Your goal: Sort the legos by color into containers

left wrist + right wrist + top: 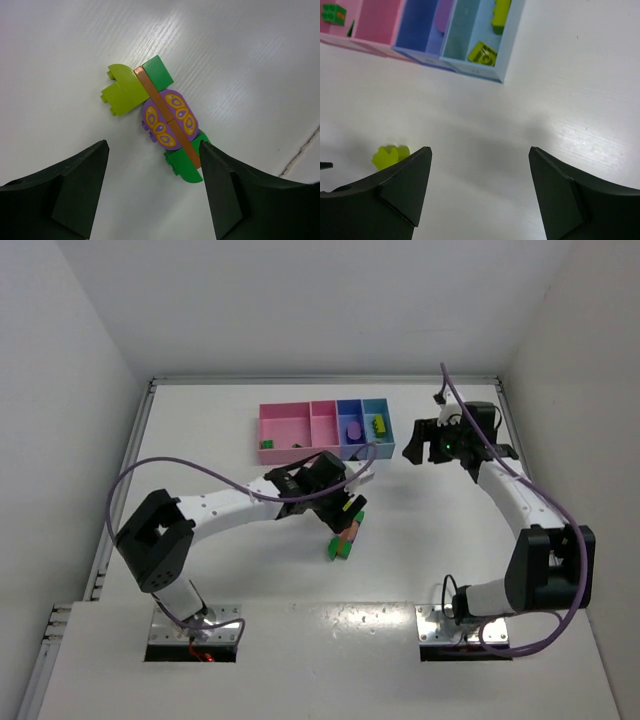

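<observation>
From above, the left arm (228,504) hides part of the clump of bricks (341,543), which lies on the table (200,440) just in front of the trays (285,423). The wrist camera shows it whole, below the spread fingers of the left gripper (152,187); neither finger touches the green end. Right of the trays, with open table around, the right gripper (480,192) hangs spread and empty.
</observation>
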